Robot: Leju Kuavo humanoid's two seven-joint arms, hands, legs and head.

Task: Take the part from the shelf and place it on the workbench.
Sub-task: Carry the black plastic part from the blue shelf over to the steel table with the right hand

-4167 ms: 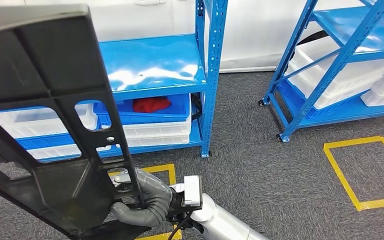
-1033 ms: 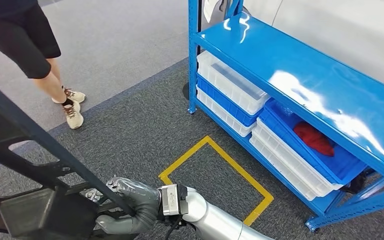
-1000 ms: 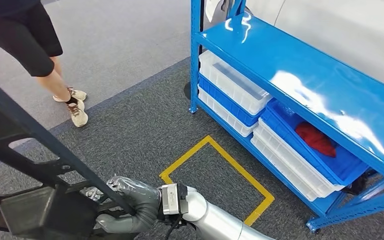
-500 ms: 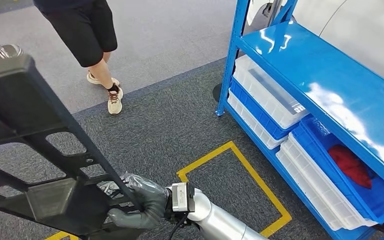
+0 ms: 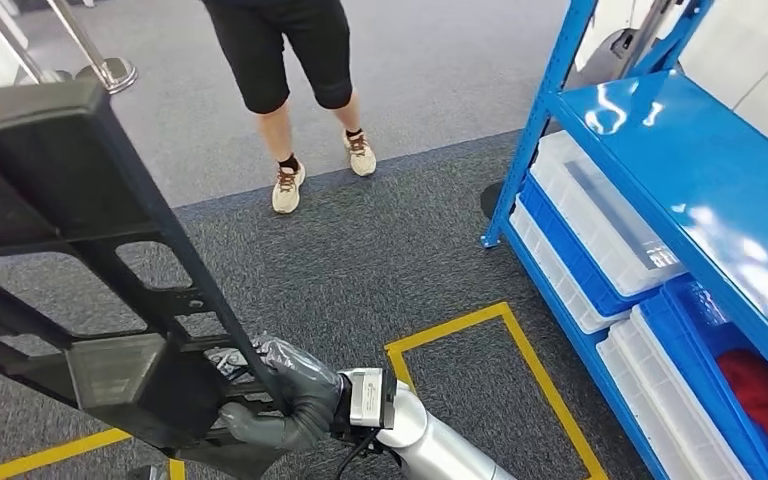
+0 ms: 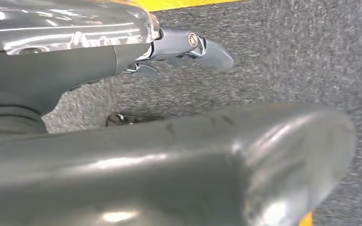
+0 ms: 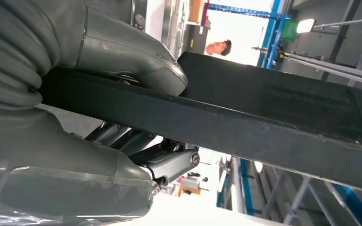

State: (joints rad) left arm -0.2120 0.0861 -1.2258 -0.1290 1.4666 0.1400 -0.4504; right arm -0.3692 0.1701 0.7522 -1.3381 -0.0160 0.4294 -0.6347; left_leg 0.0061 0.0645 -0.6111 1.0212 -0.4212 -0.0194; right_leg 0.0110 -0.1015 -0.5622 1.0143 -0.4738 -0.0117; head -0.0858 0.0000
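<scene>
Large black ribbed part (image 5: 90,260) with cut-out openings, raised and tilted above the floor, filling the space up and left of the right hand (image 5: 275,395). Gripped near its lower edge by that hand, grey fingers wrapped round a rib; close up, thumb (image 7: 122,52) pressed on one face of the part (image 7: 264,117) and darker fingers (image 7: 169,162) curled under the other. Left hand (image 6: 146,169) seen close over grey carpet, thumb bulking large with a dark fingertip (image 6: 193,47) stretched out beyond it; whether holding anything, cannot tell. Below and just right of the right hand, a yellow tape square (image 5: 505,380) on the carpet (image 5: 380,250), with a tape line (image 5: 45,455) running off to its left. Farther right, a blue shelf (image 5: 700,190) with white bins (image 5: 600,215) and blue bins (image 5: 695,400) on the lower level, a red cloth (image 5: 760,395) lying in one blue bin. Ahead of the hand, well apart, a person's legs (image 5: 290,90) in dark shorts and pale shoes. Up and far left, a metal post (image 5: 90,45) on a round base.
</scene>
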